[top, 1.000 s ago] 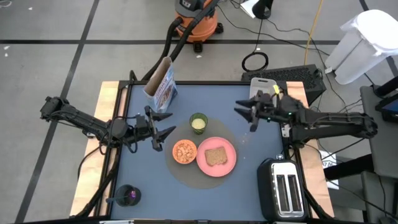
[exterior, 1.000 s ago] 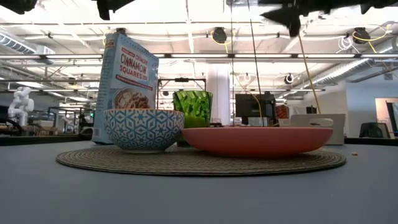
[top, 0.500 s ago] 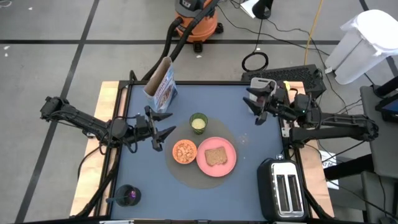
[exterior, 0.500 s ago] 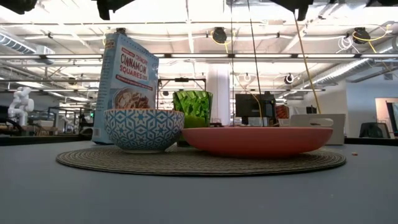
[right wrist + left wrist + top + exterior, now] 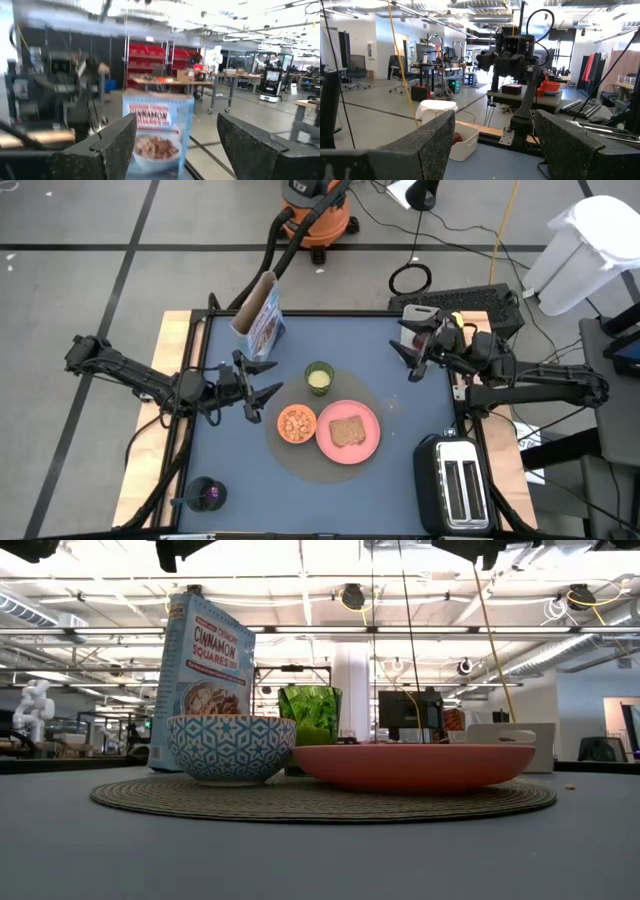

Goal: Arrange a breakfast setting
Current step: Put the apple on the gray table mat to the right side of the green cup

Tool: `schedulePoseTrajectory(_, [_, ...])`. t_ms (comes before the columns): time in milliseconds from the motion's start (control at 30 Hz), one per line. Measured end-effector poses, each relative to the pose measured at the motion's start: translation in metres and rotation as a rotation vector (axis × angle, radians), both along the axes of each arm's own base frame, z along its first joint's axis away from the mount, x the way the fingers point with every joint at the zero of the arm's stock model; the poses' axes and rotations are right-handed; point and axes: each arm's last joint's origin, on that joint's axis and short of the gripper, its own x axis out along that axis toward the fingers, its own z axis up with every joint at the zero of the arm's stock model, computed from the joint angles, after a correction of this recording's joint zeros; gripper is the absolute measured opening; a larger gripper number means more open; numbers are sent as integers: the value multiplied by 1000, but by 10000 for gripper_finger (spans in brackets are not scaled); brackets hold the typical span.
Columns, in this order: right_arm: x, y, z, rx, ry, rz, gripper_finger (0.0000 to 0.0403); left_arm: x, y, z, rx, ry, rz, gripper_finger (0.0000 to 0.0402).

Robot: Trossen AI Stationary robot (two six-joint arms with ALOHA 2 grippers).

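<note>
Pink plate (image 5: pixel 348 431) holds toast (image 5: pixel 347 430); right gripper (image 5: pixel 414 345), fingers apart and empty, has pulled back toward table's edge, left gripper (image 5: pixel 262 392) open, idle—setting looks nearly complete.

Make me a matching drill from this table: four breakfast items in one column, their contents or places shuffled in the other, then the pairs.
Items:
1. pink plate
2. orange bowl
3. green cup
4. cereal box

Descriptions:
A. stands upright near the table's far left corner, off the round mat
B. carries a slice of toast
C. holds a pale liquid
D. filled with cereal pieces

Pairs: 1-B, 2-D, 3-C, 4-A
</note>
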Motion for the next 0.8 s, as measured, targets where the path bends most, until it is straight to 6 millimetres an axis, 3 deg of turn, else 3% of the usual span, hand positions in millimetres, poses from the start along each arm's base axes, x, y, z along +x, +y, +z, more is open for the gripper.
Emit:
schedulePoseTrajectory(167, [-2, -9, 1, 31, 180, -159, 272, 0, 0, 0, -4, -2, 0, 278])
schedulePoseTrajectory(400, [-5, -28, 37, 81, 434, -311, 271, 0, 2, 0, -30, -12, 4, 278])
schedulePoseTrajectory(500, [-3, -42, 43, 116, 531, -384, 271, 1, 4, 0, -47, -17, 12, 278])
schedulePoseTrajectory(633, [1, -66, 36, 224, 641, -499, 271, 1, 7, 0, -48, -18, 23, 278])
schedulePoseTrajectory(800, [0, -99, 13, 402, 751, -657, 271, 1, 7, 0, -48, -18, 26, 278])
